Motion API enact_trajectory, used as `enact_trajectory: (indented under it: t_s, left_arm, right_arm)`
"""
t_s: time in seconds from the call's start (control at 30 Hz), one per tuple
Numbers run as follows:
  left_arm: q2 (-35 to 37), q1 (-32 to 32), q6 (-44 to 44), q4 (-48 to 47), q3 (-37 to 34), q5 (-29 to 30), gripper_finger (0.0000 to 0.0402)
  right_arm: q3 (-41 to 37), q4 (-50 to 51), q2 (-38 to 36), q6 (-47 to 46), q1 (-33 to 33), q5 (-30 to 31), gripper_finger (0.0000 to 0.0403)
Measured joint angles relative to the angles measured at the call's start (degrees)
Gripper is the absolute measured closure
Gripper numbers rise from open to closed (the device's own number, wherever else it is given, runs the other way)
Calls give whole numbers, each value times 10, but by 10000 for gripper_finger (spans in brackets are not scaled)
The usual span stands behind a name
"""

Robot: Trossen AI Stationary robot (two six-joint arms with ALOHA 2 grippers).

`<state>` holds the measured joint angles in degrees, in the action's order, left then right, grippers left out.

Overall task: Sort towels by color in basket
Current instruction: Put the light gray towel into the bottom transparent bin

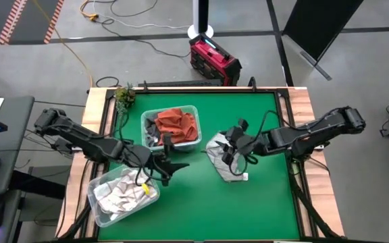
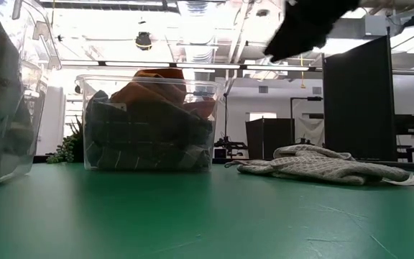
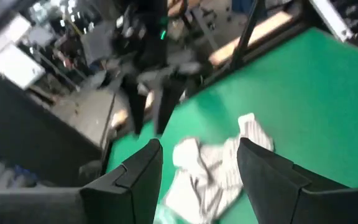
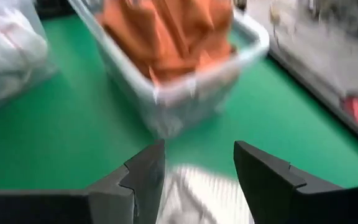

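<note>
A pale grey patterned towel [image 1: 223, 160] lies crumpled on the green table, right of centre; it also shows as the towel [image 2: 322, 164] in the low view. My right gripper [image 1: 231, 147] hangs open well above the towel [image 4: 197, 194], not touching it. My left gripper [image 1: 181, 165] is open and points level toward the towel [image 3: 207, 174] from the table's left, with bare green between them. A clear bin [image 1: 171, 127] at the far centre holds rust orange and dark grey towels. A second clear bin [image 1: 123, 193] at the near left holds white towels.
A small green plant [image 1: 125, 96] stands at the far left corner. The orange-and-grey bin [image 2: 149, 122] sits just left of the loose towel. The wooden table frame [image 1: 302, 108] borders the green mat. Open green surface lies near the front edge [image 1: 201, 216].
</note>
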<state>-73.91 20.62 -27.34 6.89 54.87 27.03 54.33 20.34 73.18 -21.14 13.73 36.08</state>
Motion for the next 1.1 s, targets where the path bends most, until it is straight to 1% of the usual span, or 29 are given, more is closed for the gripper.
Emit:
enact_trajectory:
  t_s: [0.13,0.23,0.4,0.57,0.63,0.77,0.9,0.97,1.1]
  left_arm:
    - [31,-1,23,-80,0,2,203]
    - [58,-1,49,-147,0,1,203]
    - [118,13,104,-227,0,2,203]
    - [151,26,171,-306,0,1,203]
    - [149,27,182,-310,0,1,203]
    - [131,27,176,-297,0,3,203]
    - [122,27,169,-293,0,6,203]
    - [120,26,169,-295,0,15,203]
    - [121,26,169,-297,0,18,203]
  right_arm:
    - [25,123,0,-122,18,3,184]
    - [42,173,11,-180,34,4,184]
    - [54,190,40,-225,61,2,184]
    - [54,210,106,-255,80,1,184]
    - [54,219,139,-260,81,1,184]
    - [54,248,198,-280,67,-3,184]
    - [54,281,248,-295,32,-44,184]
    - [54,271,269,-281,20,-53,184]
    - [54,188,301,-215,1,-103,184]
